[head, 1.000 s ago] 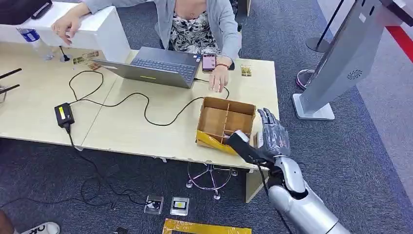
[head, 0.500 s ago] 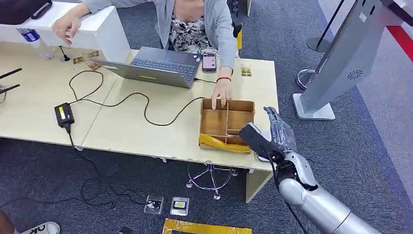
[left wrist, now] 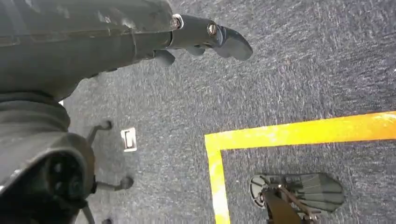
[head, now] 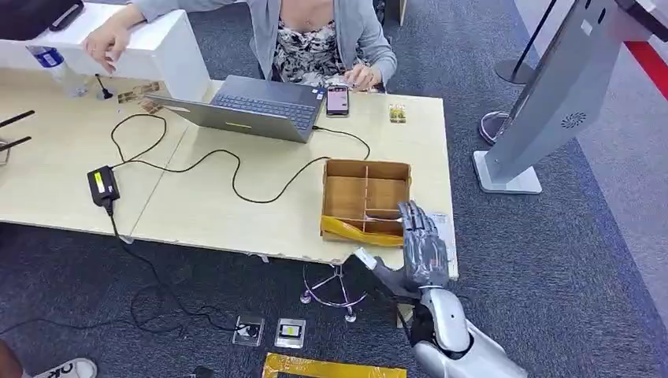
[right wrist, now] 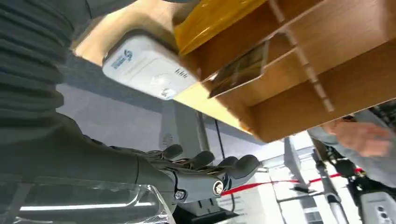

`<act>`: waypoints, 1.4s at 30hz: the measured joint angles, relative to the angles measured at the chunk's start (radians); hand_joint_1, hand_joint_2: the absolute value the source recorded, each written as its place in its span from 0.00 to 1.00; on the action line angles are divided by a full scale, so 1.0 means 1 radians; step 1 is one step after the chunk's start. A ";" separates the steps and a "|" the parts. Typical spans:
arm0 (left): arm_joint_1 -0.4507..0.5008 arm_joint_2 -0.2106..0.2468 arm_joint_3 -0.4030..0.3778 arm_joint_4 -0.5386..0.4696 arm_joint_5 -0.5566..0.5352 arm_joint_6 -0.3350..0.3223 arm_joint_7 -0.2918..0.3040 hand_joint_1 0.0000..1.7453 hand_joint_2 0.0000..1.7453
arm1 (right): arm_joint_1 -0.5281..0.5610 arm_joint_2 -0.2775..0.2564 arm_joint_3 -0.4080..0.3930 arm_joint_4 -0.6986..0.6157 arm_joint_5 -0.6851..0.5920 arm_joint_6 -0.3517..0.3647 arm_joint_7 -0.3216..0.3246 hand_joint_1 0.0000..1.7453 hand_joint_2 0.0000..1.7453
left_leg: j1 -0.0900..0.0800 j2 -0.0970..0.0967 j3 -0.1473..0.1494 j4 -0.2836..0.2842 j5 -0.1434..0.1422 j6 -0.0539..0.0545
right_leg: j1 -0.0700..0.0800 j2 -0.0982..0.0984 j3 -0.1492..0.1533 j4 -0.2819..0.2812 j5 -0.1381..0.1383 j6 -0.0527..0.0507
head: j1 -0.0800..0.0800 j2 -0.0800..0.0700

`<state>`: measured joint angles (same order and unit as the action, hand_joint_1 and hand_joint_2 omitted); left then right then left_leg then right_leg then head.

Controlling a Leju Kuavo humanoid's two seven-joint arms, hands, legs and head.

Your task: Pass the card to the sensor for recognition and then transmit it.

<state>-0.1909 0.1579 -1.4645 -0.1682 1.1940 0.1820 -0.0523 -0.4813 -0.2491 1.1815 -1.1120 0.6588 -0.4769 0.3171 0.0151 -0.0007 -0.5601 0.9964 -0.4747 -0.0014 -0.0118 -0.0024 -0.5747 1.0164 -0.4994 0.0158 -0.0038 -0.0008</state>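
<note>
- The left hand (left wrist: 205, 39) hangs over grey carpet, fingers loosely extended, holding nothing.
- The wooden divided box (head: 366, 198) sits just ahead of the right hand, a card (right wrist: 240, 70) leaning in one compartment.
- The right hand (head: 423, 246) hovers at the table edge, fingers straight and apart, empty.
- The white sensor (right wrist: 147, 65) lies on the table beside the box, close to that hand.

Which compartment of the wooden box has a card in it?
The near-right one in the divided wooden box, behind the yellow-taped front wall, closest to the right hand; a card leans inside.
</note>
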 joint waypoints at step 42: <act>0.000 0.027 0.000 0.000 -0.043 -0.012 0.018 0.00 0.00 | -0.061 0.232 -0.312 0.334 0.143 0.050 -0.186 0.00 1.00 | 0.000 0.000 0.000 0.000 0.001 -0.001 | 0.000 0.001 0.000 0.001 0.001 -0.001 | 0.000 0.000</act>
<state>-0.1914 0.1854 -1.4641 -0.1678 1.1505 0.1701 -0.0343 -0.5425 -0.0168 0.8698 -0.7778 0.8018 -0.4265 0.1308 0.0148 -0.0006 -0.5598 0.9966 -0.4738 -0.0027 -0.0122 -0.0011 -0.5748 1.0171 -0.4986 0.0151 -0.0034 -0.0008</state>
